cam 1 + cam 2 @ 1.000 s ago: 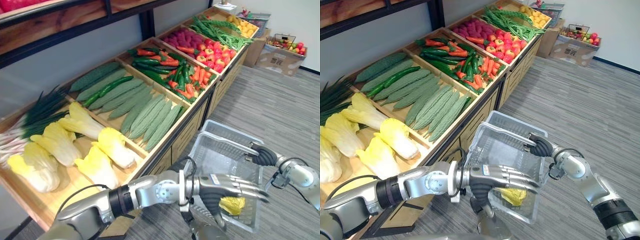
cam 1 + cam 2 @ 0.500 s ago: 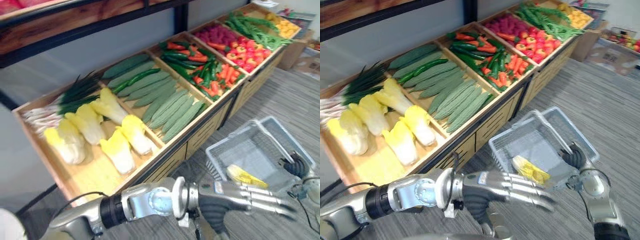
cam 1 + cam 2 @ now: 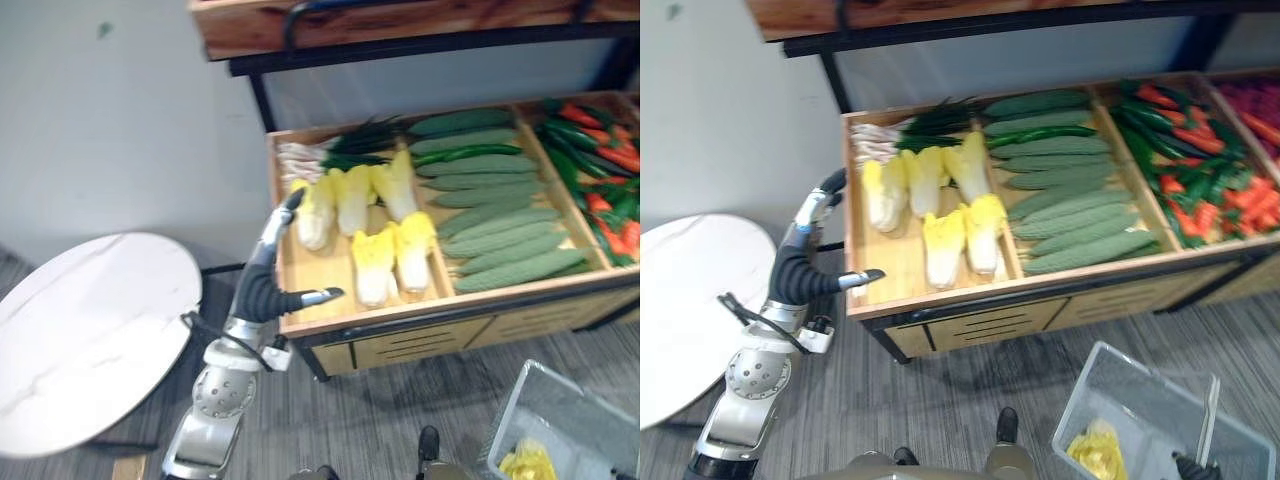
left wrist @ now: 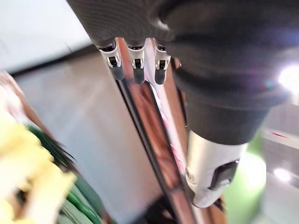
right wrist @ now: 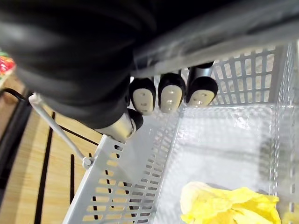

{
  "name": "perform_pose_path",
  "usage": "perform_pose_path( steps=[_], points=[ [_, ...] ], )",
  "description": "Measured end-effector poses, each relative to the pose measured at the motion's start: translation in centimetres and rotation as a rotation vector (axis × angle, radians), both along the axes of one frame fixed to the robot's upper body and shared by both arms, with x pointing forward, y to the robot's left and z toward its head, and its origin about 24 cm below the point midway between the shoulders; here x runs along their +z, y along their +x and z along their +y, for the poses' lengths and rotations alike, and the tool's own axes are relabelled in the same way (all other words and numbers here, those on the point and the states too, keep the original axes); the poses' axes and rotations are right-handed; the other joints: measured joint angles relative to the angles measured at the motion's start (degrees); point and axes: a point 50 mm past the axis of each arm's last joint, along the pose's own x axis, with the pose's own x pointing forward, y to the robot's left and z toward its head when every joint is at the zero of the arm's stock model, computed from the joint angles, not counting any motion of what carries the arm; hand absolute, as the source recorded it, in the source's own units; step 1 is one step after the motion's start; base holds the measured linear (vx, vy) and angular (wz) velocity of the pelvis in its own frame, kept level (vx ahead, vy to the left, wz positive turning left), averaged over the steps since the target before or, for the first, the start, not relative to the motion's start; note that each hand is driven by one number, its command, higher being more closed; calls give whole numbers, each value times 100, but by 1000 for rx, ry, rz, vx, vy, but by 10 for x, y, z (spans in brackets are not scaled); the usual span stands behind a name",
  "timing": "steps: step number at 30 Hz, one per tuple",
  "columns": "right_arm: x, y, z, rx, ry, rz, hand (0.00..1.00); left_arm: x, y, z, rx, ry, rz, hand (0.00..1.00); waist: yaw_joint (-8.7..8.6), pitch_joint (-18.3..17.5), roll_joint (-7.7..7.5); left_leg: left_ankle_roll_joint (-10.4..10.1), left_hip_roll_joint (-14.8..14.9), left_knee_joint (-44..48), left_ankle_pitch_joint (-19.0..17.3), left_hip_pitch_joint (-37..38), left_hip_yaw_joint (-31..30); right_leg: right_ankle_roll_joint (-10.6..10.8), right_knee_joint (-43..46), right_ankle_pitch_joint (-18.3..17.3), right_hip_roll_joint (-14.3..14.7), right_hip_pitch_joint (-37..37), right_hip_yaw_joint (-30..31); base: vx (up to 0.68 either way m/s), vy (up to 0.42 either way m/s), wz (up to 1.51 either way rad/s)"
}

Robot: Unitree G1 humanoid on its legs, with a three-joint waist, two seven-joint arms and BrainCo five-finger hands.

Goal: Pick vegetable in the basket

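**Cabbage in basket; left hand poised for another pick.**
One cabbage [image 3: 1095, 452] lies in the basket [image 3: 1145, 415], its handle [image 5: 252, 29] clasped by the right hand [image 5: 170, 95]. The left hand [image 3: 262, 288], fingers straight and empty, hovers at the bin's [image 3: 330, 300] left edge. It should centre over a front cabbage [image 3: 375, 262] before curling.

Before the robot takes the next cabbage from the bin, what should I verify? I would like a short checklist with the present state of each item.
1. The left hand is free: ok, fingers straight, holding nothing.
2. It is at a cabbage: not ok, it stands by the left wall of the wooden bin, apart from the napa cabbages.
3. The right hand grips the basket handle: ok, fingers curled round it.
4. The basket has room: ok, one napa cabbage lies inside.
5. Cabbages remain in the bin: ok, several.
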Motion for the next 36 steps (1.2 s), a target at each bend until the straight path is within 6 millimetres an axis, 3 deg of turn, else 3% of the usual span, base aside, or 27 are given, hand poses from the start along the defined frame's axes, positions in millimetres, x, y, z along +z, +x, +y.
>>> perform_pose_path(
  steps=[5, 8, 11, 14, 16, 18, 19, 23, 25, 28, 36],
  points=[
    [-23, -16, 28, -135, 126, 7, 100, -42, -5, 56, 404, -110, 172, 0, 61, -132, -73, 161, -304, -648, 539, -7, -667, 61, -5, -43, -106, 97, -71, 91, 29, 70],
    [-34, -15, 49, -170, 186, -3, 100, -65, -13, 76, 538, -138, 266, 0, 56, -269, -236, 159, -315, -801, 662, -6, -900, 59, -36, -44, -88, 184, -181, 38, -14, 42],
    [-39, -10, 61, -156, 212, -12, 100, -108, -26, 102, 706, -146, 452, 0, 46, -431, -331, 161, -332, -905, 691, 107, -949, 14, -97, -76, -117, 326, -260, -16, -8, 11],
    [-39, -5, 66, -111, 204, -6, 100, -152, -52, 123, 870, -184, 651, 0, -27, -608, -307, 122, -461, -1187, 748, 190, -972, -79, -97, -240, -211, 334, -277, -59, 15, 9],
    [-40, -4, 70, -87, 199, 0, 100, -188, -82, 135, 981, -224, 836, 0, -93, -698, -291, 98, -531, -1363, 765, 228, -1081, -114, -99, -308, -230, 333, -332, -45, 15, 7],
    [-41, -4, 72, -84, 203, 5, 100, -208, -104, 139, 1045, -263, 945, 0, -91, -734, -268, 57, -542, -1466, 793, 296, -1081, -161, -115, -375, -219, 361, -330, -1, -5, -2],
    [-42, -6, 74, -89, 203, 11, 100, -226, -125, 139, 1100, -304, 1057, 0, -93, -800, -255, 42, -545, -1534, 802, 328, -1082, -165, -178, -380, -199, 363, -331, 0, 0, 0],
    [-43, -6, 76, -97, 204, 25, 100, -260, -170, 125, 1150, -394, 1299, 0, -114, -827, -267, 9, -523, -1531, 821, 379, -1085, -129, -289, -359, -145, 424, -319, 59, -29, -4],
    [-44, -4, 77, -90, 199, 34, 100, -268, -182, 117, 1142, -412, 1387, 0, -156, -837, -272, 26, -517, -1499, 829, 379, -1087, -127, -284, -346, -130, 426, -302, 103, -40, -3],
    [-47, 2, 83, -70, 221, 40, 100, -271, -188, 115, 1114, -413, 1439, 0, -215, -848, -305, 55, -520, -1497, 847, 387, -1087, -118, -292, -343, -92, 430, -287, 79, -38, -4],
    [-48, 11, 88, -24, 230, 45, 100, -276, -175, 103, 960, -380, 1485, 0, -261, -827, -294, 24, -466, -1498, 825, 516, -1191, -97, -282, -368, -26, 512, -215, -5, -65, -5]
  ],
)
